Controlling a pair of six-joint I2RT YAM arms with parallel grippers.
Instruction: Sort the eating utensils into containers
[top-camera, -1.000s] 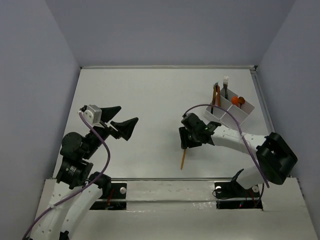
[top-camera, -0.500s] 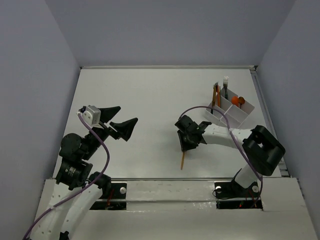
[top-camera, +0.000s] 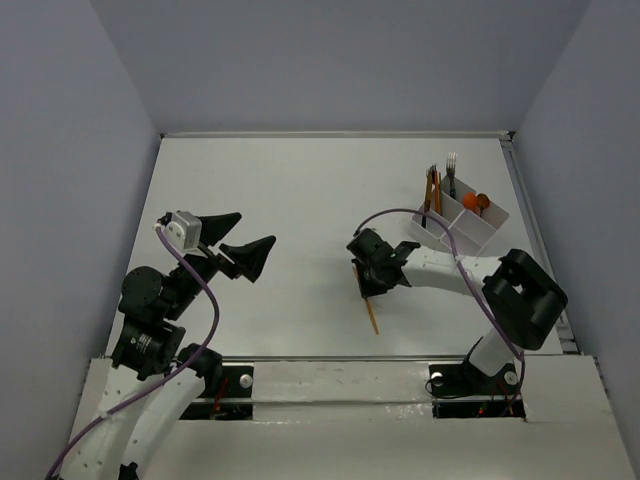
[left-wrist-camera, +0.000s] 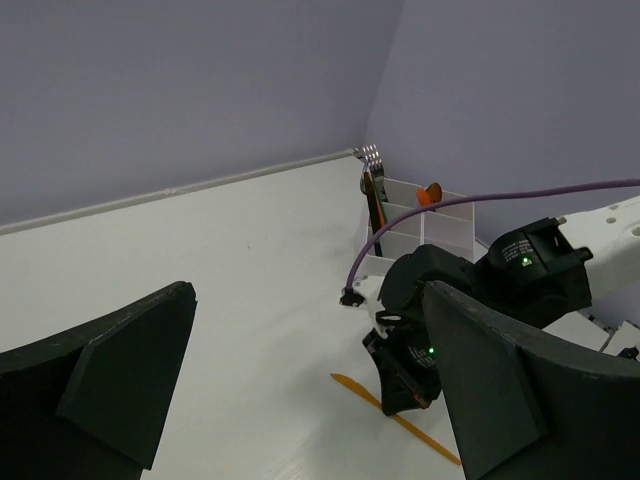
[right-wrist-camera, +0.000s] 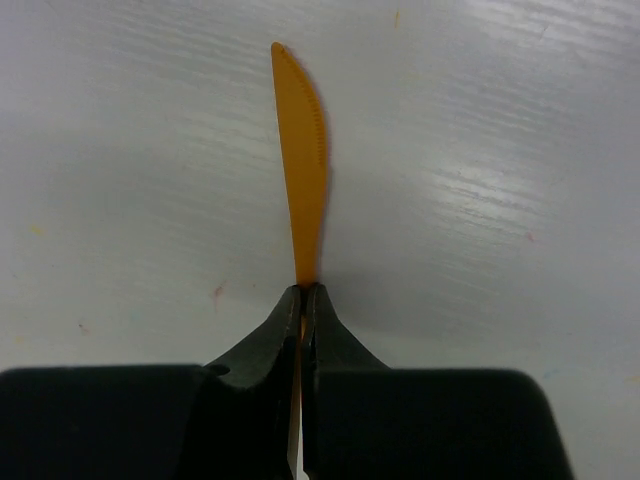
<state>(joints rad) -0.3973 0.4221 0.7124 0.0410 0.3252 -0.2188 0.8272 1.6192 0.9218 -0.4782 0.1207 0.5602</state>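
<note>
A thin orange plastic knife (right-wrist-camera: 303, 150) lies flat on the white table, and my right gripper (right-wrist-camera: 303, 292) is shut on its handle end, blade pointing away from the wrist. From above, the right gripper (top-camera: 366, 284) sits low at mid-table with the knife (top-camera: 372, 318) sticking out toward the near edge. The white divided container (top-camera: 470, 230) stands at the back right, holding a silver fork (top-camera: 451, 165), an orange spoon (top-camera: 473, 201) and brownish utensils (top-camera: 432, 186). My left gripper (top-camera: 257, 229) hangs open and empty above the table's left side.
The left wrist view looks across the table at the right gripper (left-wrist-camera: 408, 395), the knife (left-wrist-camera: 352, 385) and the container (left-wrist-camera: 425, 235) near the back corner. A purple cable (top-camera: 400, 214) arcs over the right arm. Grey walls enclose the table.
The right gripper has gone from open to shut on the orange knife and shifted slightly left. The knife has swung, its free end now pointing down and to the right. The left arm is unmoved.
</note>
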